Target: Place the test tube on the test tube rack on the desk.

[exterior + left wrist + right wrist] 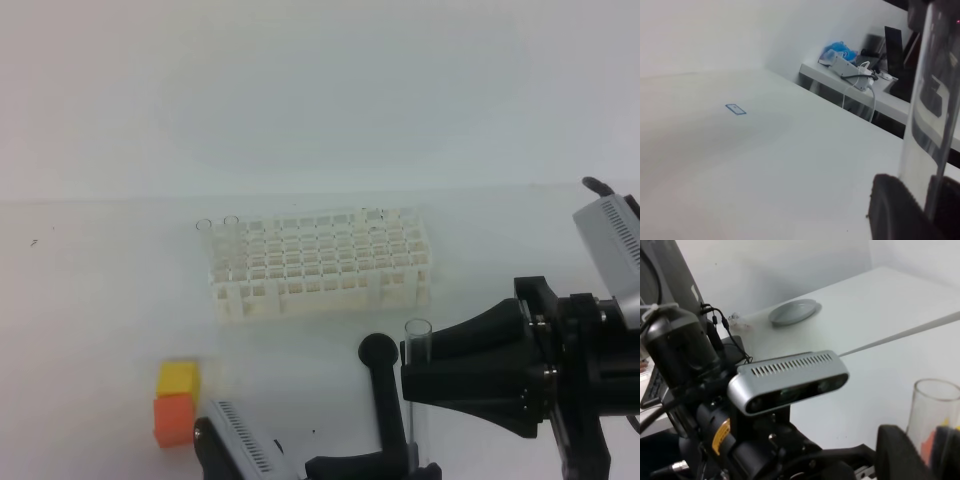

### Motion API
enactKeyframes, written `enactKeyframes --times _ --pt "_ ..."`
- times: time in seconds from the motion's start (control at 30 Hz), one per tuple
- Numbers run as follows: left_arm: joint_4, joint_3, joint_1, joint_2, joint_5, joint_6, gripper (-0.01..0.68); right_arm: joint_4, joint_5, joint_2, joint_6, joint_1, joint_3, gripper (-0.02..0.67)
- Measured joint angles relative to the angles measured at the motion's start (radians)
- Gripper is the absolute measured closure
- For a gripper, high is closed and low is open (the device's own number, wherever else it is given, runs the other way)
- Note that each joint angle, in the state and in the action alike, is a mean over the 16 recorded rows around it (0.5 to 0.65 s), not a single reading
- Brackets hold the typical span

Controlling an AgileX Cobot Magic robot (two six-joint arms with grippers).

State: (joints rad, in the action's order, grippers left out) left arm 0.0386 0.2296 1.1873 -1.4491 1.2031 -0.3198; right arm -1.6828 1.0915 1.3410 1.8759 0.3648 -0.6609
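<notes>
Where tools meet, clear glass test tube [416, 345] upright, seemingly gripped; white lattice test tube rack [320, 262] behind

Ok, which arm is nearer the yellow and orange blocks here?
Left. The left arm enters at the bottom edge, its camera housing just right of the yellow and orange blocks. The right arm sits well off at the right side.

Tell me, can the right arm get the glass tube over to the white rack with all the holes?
Probably yes. The right gripper is around the upright test tube, and the bare desk between it and the test tube rack looks free. The left gripper also appears to hold the tube, so it would need to let go.
</notes>
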Motion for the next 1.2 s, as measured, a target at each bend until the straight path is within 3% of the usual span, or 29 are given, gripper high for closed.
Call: enactKeyframes --times 0.17,0.57,0.7,0.87,1.2 --pt "-0.018 0.000 0.000 0.000 0.001 -0.052 0.507 -0.002 0.004 0.001 0.017 0.000 -0.002 0.521" --pt "-0.040 0.000 0.000 -0.001 0.000 -0.203 0.228 -0.007 0.018 0.002 0.040 0.000 -0.017 0.522" --pt "-0.016 0.000 0.000 -0.001 -0.001 -0.235 0.187 -0.005 0.016 -0.003 0.047 0.000 -0.038 0.522" --pt "0.032 0.000 0.000 0.001 -0.001 -0.276 0.245 -0.003 -0.038 -0.025 0.051 0.000 -0.071 0.522" --pt "0.091 -0.001 0.000 0.097 -0.002 -0.271 0.536 -0.003 -0.296 -0.125 0.052 0.000 -0.113 0.522"
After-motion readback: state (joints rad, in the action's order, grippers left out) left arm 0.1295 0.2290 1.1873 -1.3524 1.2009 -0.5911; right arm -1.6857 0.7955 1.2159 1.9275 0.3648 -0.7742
